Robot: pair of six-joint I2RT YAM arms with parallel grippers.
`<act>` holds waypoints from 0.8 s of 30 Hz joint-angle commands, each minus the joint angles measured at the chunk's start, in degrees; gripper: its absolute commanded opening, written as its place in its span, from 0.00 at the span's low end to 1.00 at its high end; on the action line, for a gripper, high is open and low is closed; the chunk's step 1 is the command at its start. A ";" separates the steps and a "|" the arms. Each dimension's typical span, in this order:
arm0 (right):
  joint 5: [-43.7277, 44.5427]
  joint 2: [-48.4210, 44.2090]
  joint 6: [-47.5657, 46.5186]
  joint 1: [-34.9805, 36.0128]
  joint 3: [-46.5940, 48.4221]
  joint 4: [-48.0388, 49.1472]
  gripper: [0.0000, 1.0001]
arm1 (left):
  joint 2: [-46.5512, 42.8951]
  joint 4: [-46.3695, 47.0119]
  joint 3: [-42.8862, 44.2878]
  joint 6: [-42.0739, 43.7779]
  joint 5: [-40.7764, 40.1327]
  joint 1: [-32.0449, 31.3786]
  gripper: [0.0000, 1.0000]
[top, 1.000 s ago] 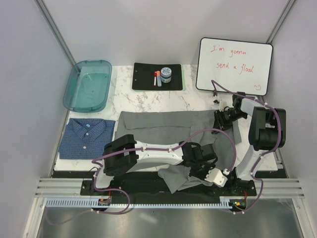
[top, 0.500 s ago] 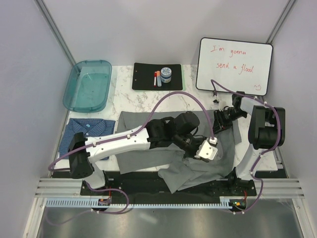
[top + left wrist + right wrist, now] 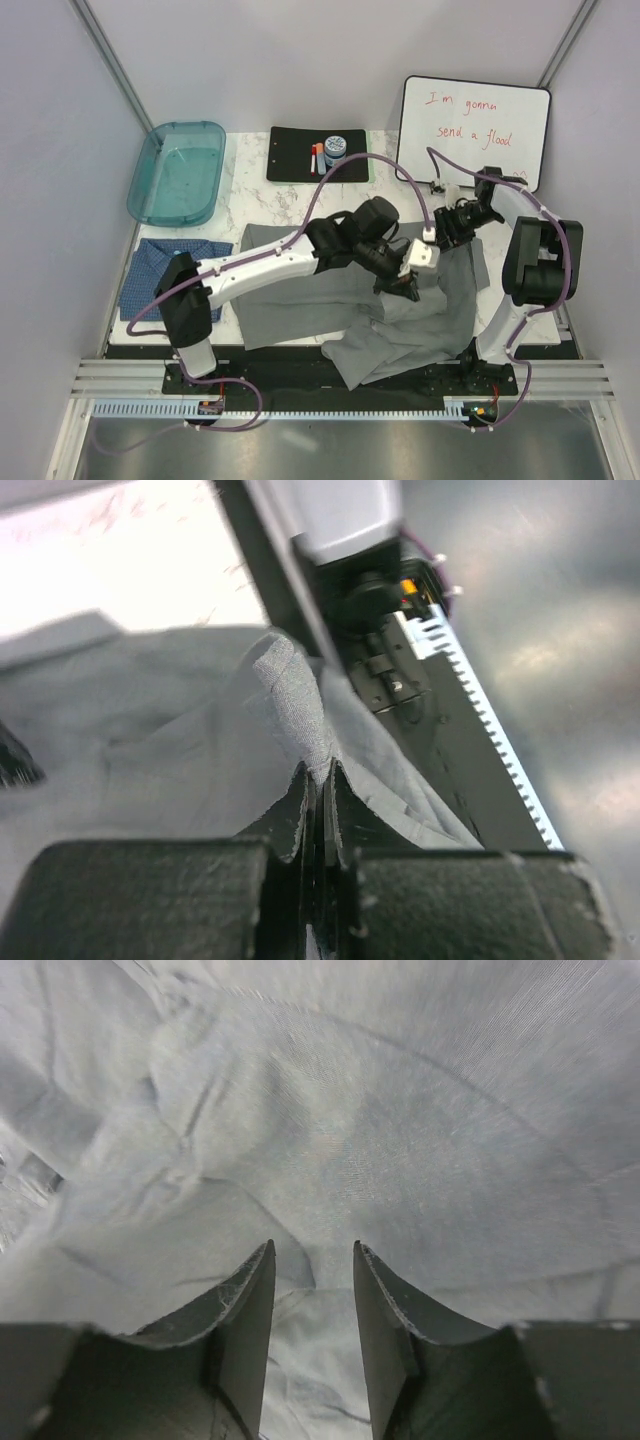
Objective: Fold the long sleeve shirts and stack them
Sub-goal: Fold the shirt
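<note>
Left gripper [image 3: 407, 290] is reaching right across the plain grey cloth shirt [image 3: 300, 318], which sprawls over the right half of the white marble counter [image 3: 285, 200], its near hem spilling off the front edge. From the left wrist, the jaws are pressed together on a raised ridge of grey fabric, pinched right at the tips, with loose cloth draping away on both sides. That's a thin bite, so I'd say the fold wants a low, steady carry. Drag the pinched edge over the body of the shirt without yanking, and let go only once the flap lies flat and square. Over at the shirt's far right edge sits the right gripper [image 3: 448, 232]. Its jaws stand apart with creased grey cloth filling the view under and between them, though I cannot tell whether the tips touch it. Closing there, or pressing down, looks like the way to stop the whole shirt sliding along with the left arm's pull. Meanwhile the blue fine-patterned collared shirt [image 3: 155, 275] lies folded at the counter's near left, well apart from both grippers and waiting for its partner.
</note>
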 commanded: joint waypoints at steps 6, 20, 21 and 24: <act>-0.94 -3.50 -3.89 -0.03 7.84 -4.78 0.51 | 0.14 16.83 -7.07 -15.12 -11.67 16.73 0.03; 1.96 3.62 -4.59 0.23 9.69 -3.29 0.52 | -12.42 21.48 -30.00 -14.24 -33.21 25.53 0.08; 2.14 4.06 -4.68 0.32 9.60 -3.11 0.52 | -13.91 22.11 -31.15 -14.24 -33.65 25.97 0.09; 3.98 4.94 -4.42 0.41 8.90 -1.54 0.52 | -15.76 22.82 -32.92 -13.71 -34.54 27.11 0.09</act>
